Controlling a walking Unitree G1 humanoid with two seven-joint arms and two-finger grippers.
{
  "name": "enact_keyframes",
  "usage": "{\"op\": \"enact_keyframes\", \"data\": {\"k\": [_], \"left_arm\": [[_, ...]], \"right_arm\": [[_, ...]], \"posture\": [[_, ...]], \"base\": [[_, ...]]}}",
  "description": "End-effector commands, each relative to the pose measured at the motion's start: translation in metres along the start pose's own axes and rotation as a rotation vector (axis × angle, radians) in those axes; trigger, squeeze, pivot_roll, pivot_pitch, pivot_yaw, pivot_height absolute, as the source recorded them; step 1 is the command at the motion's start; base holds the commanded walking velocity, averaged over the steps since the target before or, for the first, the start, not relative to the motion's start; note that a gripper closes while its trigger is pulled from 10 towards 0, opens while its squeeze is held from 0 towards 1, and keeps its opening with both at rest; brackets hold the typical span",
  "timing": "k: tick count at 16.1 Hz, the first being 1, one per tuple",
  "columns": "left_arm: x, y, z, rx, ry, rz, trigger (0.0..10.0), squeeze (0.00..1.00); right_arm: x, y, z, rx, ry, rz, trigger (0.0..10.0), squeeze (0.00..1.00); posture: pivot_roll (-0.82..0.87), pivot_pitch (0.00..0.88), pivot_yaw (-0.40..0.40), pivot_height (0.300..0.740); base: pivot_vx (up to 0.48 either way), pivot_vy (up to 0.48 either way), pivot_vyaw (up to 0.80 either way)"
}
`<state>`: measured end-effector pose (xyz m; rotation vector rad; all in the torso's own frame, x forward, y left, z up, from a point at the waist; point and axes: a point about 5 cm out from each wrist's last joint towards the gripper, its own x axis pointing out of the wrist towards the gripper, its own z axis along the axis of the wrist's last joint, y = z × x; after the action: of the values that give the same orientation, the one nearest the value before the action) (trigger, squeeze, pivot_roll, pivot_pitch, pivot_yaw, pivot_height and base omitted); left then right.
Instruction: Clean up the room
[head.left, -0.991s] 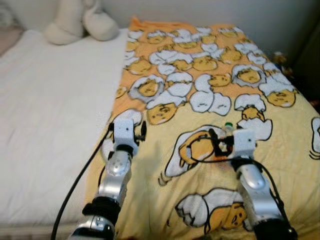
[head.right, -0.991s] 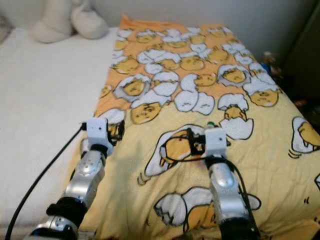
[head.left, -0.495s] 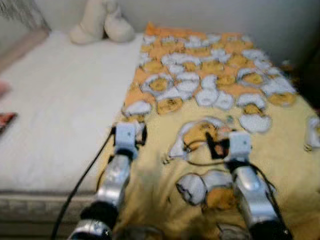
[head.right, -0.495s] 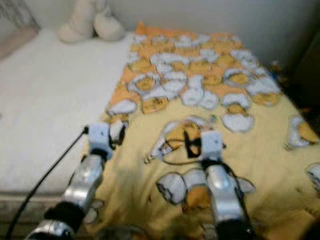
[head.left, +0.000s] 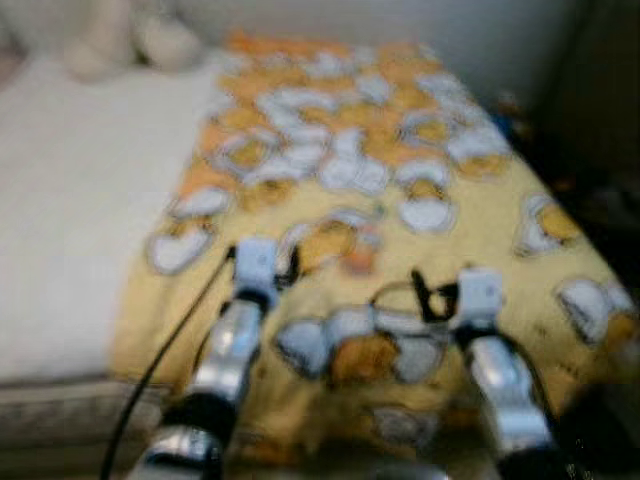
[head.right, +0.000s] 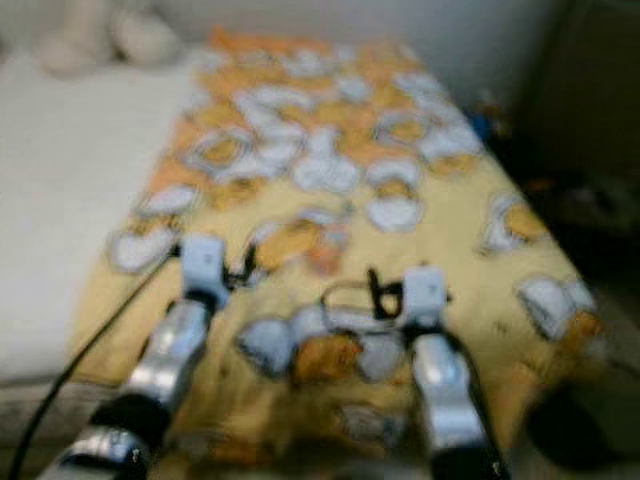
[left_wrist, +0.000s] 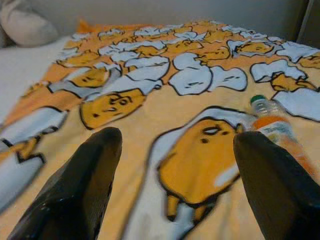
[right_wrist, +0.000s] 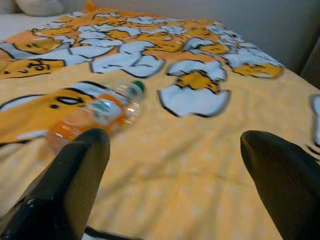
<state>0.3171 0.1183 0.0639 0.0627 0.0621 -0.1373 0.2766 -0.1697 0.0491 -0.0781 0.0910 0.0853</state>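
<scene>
A clear plastic bottle with an orange label and green cap lies on its side on the yellow egg-print blanket. It also shows as an orange blur, the bottle, between and just beyond my two arms. My left gripper hovers low over the blanket, open, with the bottle ahead of it and off to one side. My right gripper is open too, and the bottle lies close in front of one finger. Neither gripper touches it.
The blanket covers the right half of a bed; bare white mattress lies to the left. A cream plush toy sits at the head. Dark floor with clutter lies beyond the bed's right side. The head views are blurred.
The camera has swung right and pulled back, so the bed's near edge and the dark right side now show. Both arms have moved; the bottle stays on the blanket.
</scene>
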Motion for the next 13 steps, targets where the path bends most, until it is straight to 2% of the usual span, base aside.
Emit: {"op": "enact_keyframes", "data": {"k": [1,2,3,4,5,7,9,10,13], "left_arm": [[0.005,-0.005,0.005,-0.007,0.001,-0.011,10.0,0.00],[0.007,0.000,0.004,0.031,0.010,0.015,10.0,0.00],[0.007,0.003,0.007,0.014,-0.008,0.013,10.0,0.00],[0.006,0.007,0.009,-0.021,-0.029,0.020,10.0,0.58],[0.006,0.009,0.011,-0.040,-0.043,0.022,10.0,1.00],[0.009,0.016,0.016,0.006,-0.052,0.045,10.0,1.00],[0.011,0.020,0.016,-0.021,-0.041,0.069,10.0,1.00],[0.013,0.023,0.015,-0.021,-0.019,0.096,10.0,0.00],[0.016,0.024,0.019,-0.002,-0.028,0.103,10.0,0.00]], "right_arm": [[0.001,-0.009,0.006,-0.017,-0.021,-0.025,10.0,0.00],[0.001,-0.010,0.007,-0.018,-0.020,-0.028,10.0,0.00],[0.001,-0.010,0.007,-0.019,-0.020,-0.026,10.0,0.00],[0.002,-0.009,0.007,-0.012,-0.028,-0.022,10.0,0.00],[0.002,-0.008,0.008,-0.006,-0.034,-0.020,10.0,0.00],[0.007,0.001,0.009,-0.014,-0.030,0.013,10.0,0.00],[0.010,0.005,0.011,-0.011,-0.037,0.022,10.0,0.00],[0.011,0.005,0.012,-0.011,-0.037,0.023,10.0,0.00],[0.012,0.007,0.011,-0.015,-0.038,0.033,10.0,0.00]], "posture": [[-0.11,0.000,0.060,0.740],[-0.10,0.000,0.056,0.740],[-0.09,0.000,0.048,0.740],[-0.08,0.000,0.041,0.740],[-0.08,0.000,0.041,0.740],[-0.06,0.000,0.032,0.740],[-0.06,0.000,0.033,0.740],[-0.06,0.000,0.035,0.740],[-0.07,0.000,0.035,0.740]], "base": [[0.000,0.000,-0.75],[0.000,0.000,-0.74],[0.000,0.000,-0.73],[0.000,0.000,-0.44],[0.450,0.000,0.00],[0.463,0.000,0.00],[0.476,0.000,0.00],[0.409,0.251,0.00],[0.384,0.285,0.00]]}}
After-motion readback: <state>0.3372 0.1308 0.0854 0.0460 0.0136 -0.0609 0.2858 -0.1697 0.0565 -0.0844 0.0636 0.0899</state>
